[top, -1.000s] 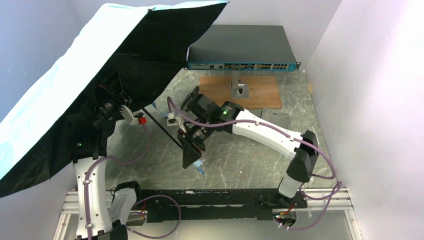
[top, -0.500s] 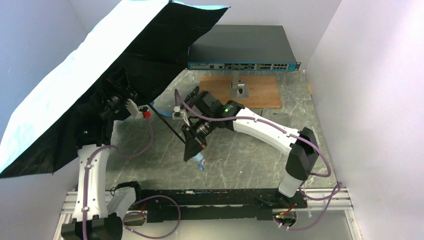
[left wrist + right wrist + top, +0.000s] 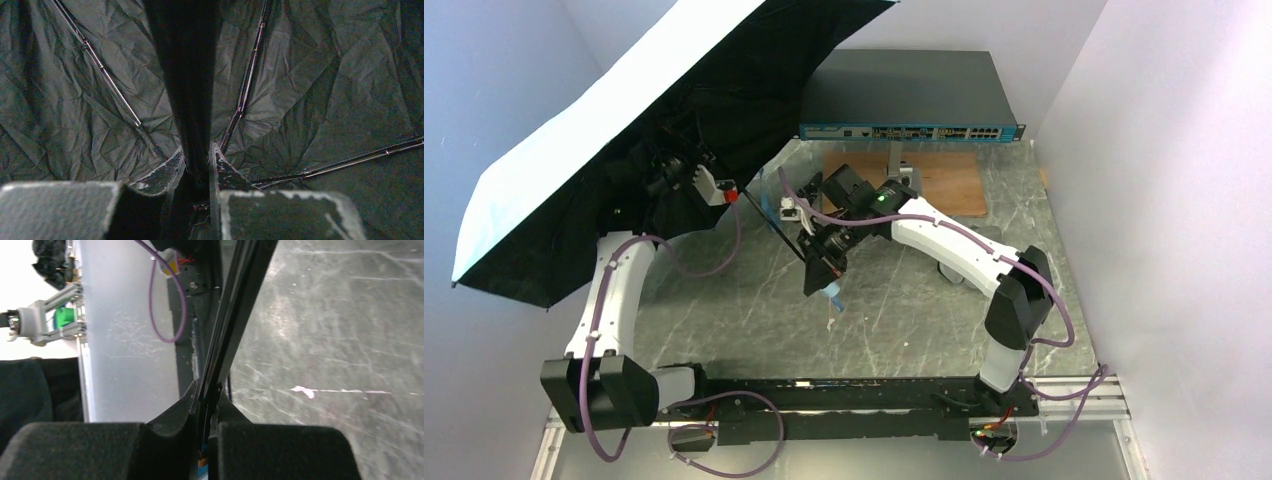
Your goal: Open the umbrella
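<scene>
Top view: the umbrella (image 3: 574,170) is spreading over the upper left, its shaft (image 3: 774,230) slanting toward centre.
Left wrist: the left gripper (image 3: 198,167) is clamping the shaft at lower centre — bracing the open canopy.
Right wrist: the right gripper (image 3: 205,407) is pinching the thin shaft, steadying it.

The umbrella (image 3: 564,160) is open at the far left of the scene. It is raised in the air and tipped over, so its pale-blue outer skin faces up and left while the black underside (image 3: 734,90) faces right and near. Thin metal ribs (image 3: 247,75) spread across the crinkled black fabric. The thin black shaft (image 3: 774,228) slants down toward the right and near, ending in a pale-blue handle (image 3: 830,294) around mid-scene.
</scene>
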`<state>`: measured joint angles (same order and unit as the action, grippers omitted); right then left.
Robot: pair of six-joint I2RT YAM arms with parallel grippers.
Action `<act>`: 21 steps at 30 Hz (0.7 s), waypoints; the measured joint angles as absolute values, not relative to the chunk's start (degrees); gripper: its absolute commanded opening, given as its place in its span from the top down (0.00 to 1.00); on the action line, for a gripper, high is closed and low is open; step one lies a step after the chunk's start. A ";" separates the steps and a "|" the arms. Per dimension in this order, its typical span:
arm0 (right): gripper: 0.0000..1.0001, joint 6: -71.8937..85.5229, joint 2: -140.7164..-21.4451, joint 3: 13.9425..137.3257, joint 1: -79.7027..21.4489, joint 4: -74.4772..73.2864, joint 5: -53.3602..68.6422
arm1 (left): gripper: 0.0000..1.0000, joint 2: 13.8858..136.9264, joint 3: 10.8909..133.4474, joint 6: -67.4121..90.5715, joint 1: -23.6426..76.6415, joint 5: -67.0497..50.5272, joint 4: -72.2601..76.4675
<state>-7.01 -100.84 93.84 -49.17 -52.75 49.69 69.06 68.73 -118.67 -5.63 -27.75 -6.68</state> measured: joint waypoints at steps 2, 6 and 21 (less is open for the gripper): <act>1.00 -8.05 -100.84 93.80 -48.75 -53.06 48.10 | 0.80 70.65 69.82 -118.69 -5.10 -27.31 -6.74; 1.00 -9.56 -100.84 93.36 -48.34 -52.90 45.84 | 0.82 73.47 73.08 -118.69 -5.06 -27.11 -8.08; 1.00 -9.76 -100.82 93.34 -48.25 -46.78 39.29 | 0.83 81.87 87.53 -118.72 -6.96 -27.20 -21.39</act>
